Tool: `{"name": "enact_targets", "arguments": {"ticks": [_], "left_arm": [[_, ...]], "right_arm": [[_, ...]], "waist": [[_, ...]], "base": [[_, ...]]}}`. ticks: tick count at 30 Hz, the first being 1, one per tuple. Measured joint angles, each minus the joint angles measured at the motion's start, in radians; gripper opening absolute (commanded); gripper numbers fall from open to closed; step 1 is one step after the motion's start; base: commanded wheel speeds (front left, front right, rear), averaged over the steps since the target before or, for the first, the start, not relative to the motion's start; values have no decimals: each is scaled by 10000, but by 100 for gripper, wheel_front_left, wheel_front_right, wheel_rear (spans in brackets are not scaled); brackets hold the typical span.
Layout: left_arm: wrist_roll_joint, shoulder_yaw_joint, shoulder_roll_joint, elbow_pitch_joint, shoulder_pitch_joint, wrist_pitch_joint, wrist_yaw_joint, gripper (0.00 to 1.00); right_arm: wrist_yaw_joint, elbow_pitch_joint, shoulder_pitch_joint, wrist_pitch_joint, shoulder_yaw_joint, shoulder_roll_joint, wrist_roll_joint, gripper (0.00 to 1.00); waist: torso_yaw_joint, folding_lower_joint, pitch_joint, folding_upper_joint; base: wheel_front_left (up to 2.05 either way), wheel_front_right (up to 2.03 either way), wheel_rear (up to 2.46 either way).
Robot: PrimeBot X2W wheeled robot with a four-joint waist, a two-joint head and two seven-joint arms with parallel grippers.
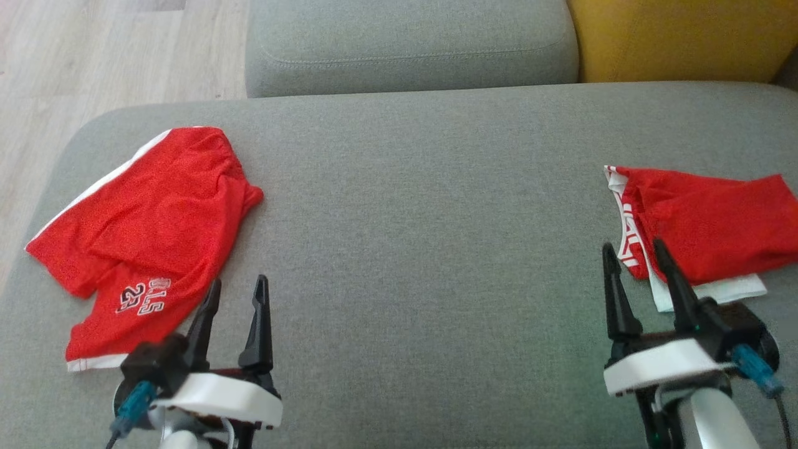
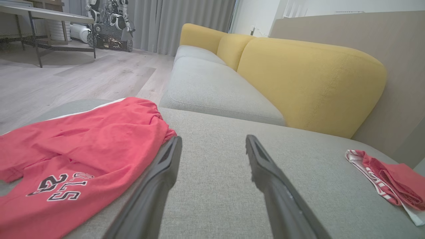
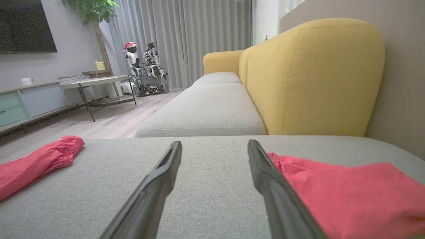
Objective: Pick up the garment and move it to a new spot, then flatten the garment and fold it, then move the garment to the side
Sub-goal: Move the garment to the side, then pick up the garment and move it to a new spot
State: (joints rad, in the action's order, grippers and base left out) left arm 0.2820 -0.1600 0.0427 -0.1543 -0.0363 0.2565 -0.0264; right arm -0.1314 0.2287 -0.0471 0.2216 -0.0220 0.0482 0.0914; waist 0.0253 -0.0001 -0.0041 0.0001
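- Looking down in the head view, I see the red shorts lying rumpled on the left part of the grey sofa seat, printed number side up, with a white stripe along their outer edge.
- My left fingers are spread and hold nothing. One tip is at the shorts' right edge and the other is over bare cushion.
- A folded red garment with white trim lies at the seat's right edge, well apart from the shorts. My right fingers are spread and empty just beside it, the outer one overlapping its white corner.
- In the left wrist view, my left fingers stand wide apart, low over the seat. The red shorts are at their left, and the folded red garment is far to the right, below the yellow backrest.
- In the right wrist view, my right fingers are parted, with the folded red garment against the right one. The red shorts lie across the seat at the left.
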Motion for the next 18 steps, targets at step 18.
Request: {"name": "enact_targets", "arguments": {"ticks": [18], "left_arm": [[-339,-163,4,314,-36,0,180,100]], "right_arm": [[0,-176,367,263,65,-8,132,100]], "waist": [[57,0,-5,0]], "base": [[0,0,0]]}}
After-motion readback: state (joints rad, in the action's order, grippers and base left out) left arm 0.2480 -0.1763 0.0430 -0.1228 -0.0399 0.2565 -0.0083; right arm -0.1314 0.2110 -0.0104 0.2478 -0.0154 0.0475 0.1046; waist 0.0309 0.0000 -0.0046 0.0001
